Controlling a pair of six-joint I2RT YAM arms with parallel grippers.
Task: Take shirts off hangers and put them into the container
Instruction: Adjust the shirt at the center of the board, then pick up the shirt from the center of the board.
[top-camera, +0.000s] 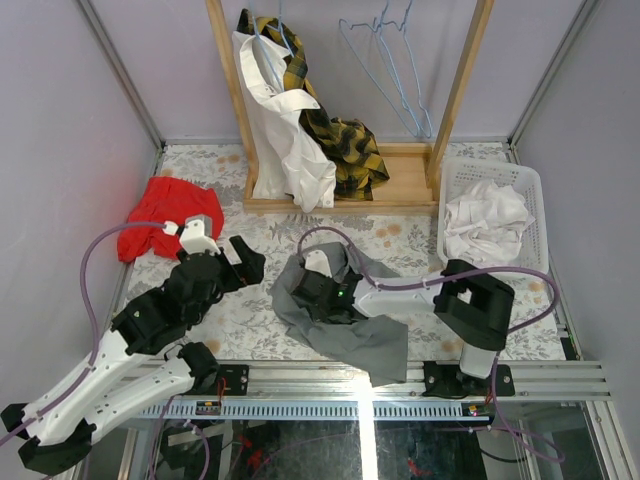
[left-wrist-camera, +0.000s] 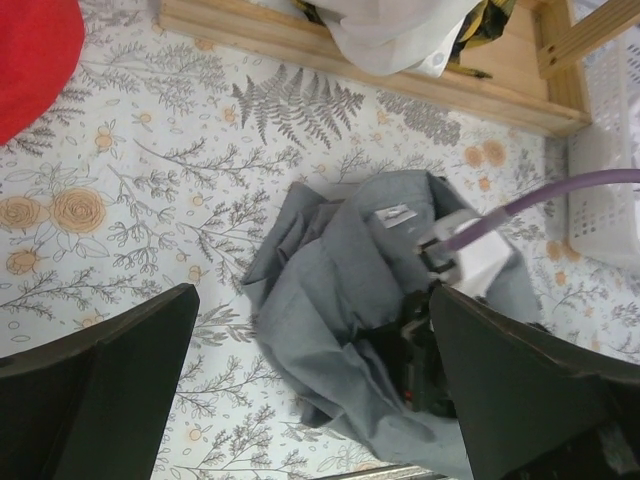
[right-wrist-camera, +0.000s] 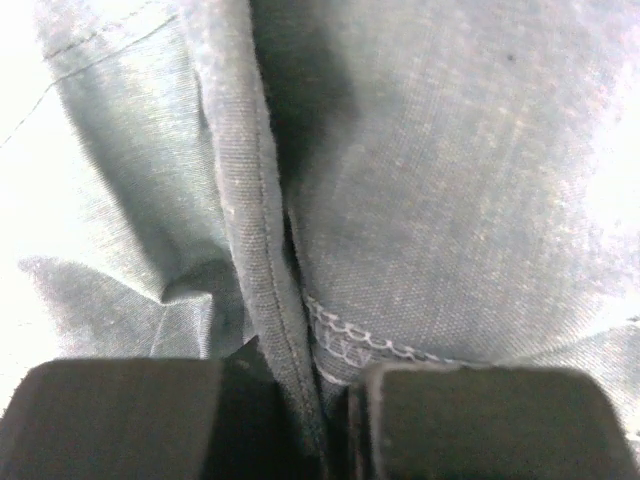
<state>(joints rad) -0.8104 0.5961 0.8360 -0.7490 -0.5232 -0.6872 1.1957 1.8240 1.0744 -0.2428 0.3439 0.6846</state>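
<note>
Pinching a seamed fold of the grey shirt, the right gripper has its two fingers drawn nearly together with the fabric ridge clamped between them. That looks like a grip taken on a thick hem so the cloth will not slip when lifted. The shirt lies crumpled on the floral tablecloth, in front of the wooden rack and nearer the arms. It is off any hanger, so the step in hand is probably carrying it to the container.

The left gripper hovers in front of the rack's left post, beside the shirt but not touching it. Its fingers stand wide apart and hold nothing, and it seems parked clear of the other arm's work.

On the rack itself a white shirt and a yellow-and-black plaid shirt hang at the left end, drooping onto the base. Two bare light-blue hangers hang toward the right post.

The white mesh basket sits just beside the rack's right foot with another white shirt bunched inside. A red cloth lies out from the rack's left foot.
</note>
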